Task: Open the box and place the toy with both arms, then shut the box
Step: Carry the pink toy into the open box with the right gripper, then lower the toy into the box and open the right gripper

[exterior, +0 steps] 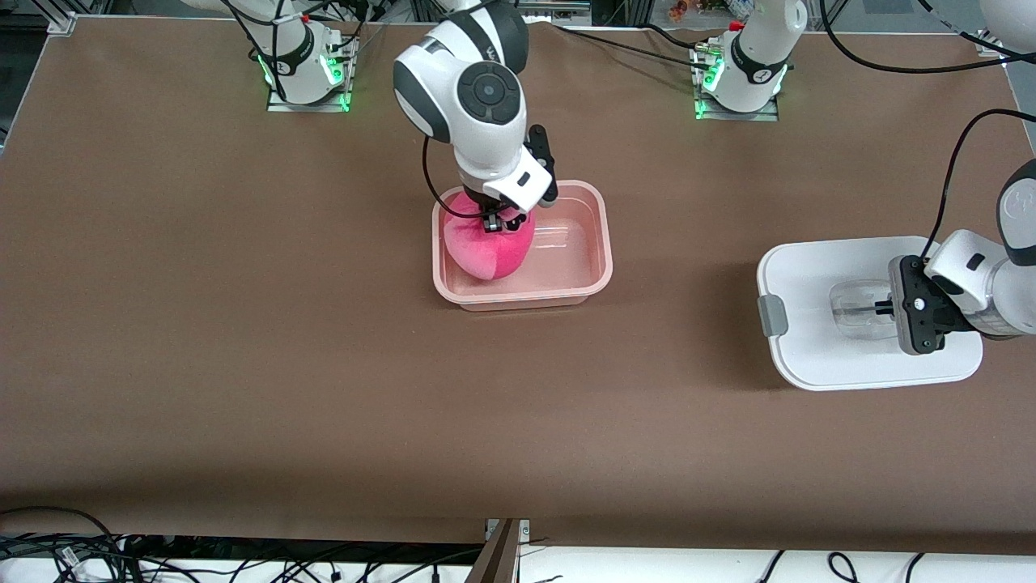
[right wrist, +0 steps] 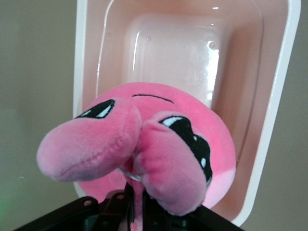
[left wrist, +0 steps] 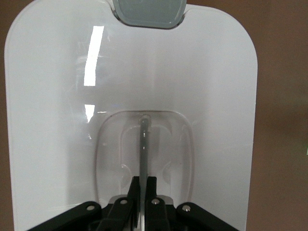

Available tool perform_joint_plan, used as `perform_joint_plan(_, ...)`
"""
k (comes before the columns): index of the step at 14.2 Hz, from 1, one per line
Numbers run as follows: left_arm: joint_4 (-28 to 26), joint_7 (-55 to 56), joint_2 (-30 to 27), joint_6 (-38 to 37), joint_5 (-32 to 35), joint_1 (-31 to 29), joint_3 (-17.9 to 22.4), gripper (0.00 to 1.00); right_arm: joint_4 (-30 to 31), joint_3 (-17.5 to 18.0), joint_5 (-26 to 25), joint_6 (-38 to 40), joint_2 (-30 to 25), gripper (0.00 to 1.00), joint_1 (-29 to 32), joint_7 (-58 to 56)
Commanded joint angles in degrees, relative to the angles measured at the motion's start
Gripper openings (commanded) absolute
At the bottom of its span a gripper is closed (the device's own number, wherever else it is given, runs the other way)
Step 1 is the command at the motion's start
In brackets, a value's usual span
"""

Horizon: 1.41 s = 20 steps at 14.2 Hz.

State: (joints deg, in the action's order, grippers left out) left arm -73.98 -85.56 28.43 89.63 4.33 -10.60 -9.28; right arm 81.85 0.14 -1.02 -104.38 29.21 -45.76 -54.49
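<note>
The box is an open pink tub at mid-table; it also shows in the right wrist view. My right gripper is shut on the pink toy, which is at the tub's end toward the right arm. The toy's dark eyes and two nubs show in the right wrist view, with the gripper pinching it between the nubs. The white lid is held up level over the left arm's end of the table. My left gripper is shut on its clear centre handle.
The lid has a grey clip on the edge toward the tub, also in the left wrist view. The brown table spreads around the tub and lid. Cables lie along the front edge.
</note>
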Motion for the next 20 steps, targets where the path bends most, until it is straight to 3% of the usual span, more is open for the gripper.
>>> perform_joint_plan(1,-0.02,-1.54,-0.31,-0.86,1.21,-0.12,-0.48,0.00,-2.40,-0.49,-1.88,0.76,2.34,0.00,-0.38,0.52)
perform_joint_plan(7,-0.02,-1.54,-0.31,-0.86,1.12,-0.21,-0.48,0.00,-2.31,-0.49,-5.22,-5.20,9.53,0.00,-0.47,1.22)
perform_joint_plan(8,-0.02,-1.54,-0.40,-0.86,1.12,-0.03,-0.48,0.00,-2.31,-0.49,-5.83,-7.13,10.59,0.09,-0.90,1.31)
perform_joint_plan(9,-0.02,-1.54,-0.31,-0.86,1.21,-0.12,-0.48,0.00,-2.31,-0.49,-5.93,-8.89,11.47,0.99,-1.08,1.31)
perform_joint_plan(14,-0.02,-1.54,-0.13,-0.86,1.12,-0.03,-0.57,0.00,-2.40,-0.40,-5.31,-18.21,14.03,1.00,-3.27,10.78)
perform_joint_plan(20,0.24,-1.19,0.04,-0.59,0.85,0.49,-0.83,0.00,-2.31,-0.49,-4.96,-17.53,11.93,1.00,-3.63,11.16)
